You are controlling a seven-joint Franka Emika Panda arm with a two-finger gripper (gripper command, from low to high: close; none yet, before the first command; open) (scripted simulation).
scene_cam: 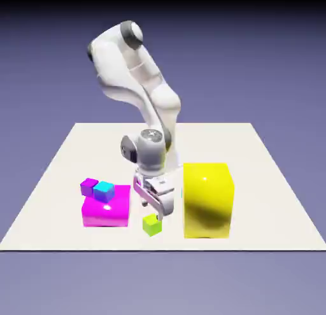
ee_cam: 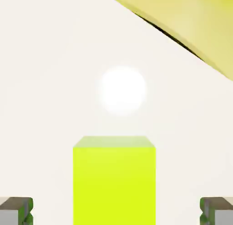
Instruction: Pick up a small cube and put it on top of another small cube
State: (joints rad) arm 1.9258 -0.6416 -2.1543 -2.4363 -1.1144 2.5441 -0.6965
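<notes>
1. Your gripper [ee_cam: 116, 211] stands wide open, holding nothing, its fingertips either side of the lime-green cube [ee_cam: 114, 185].
2. You'll find that cube low, just left of centre, in the exterior view.

surface [ee_cam: 50, 92]: bright, near-white; round glare in hand view
big yellow block [scene_cam: 207, 202]: dark shading low
backdrop: darkens upward

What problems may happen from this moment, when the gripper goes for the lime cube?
The open gripper has the lime cube between its fingertips; uneven closing might push it sideways. The big yellow block stands close, so the hand might bump it.
</notes>
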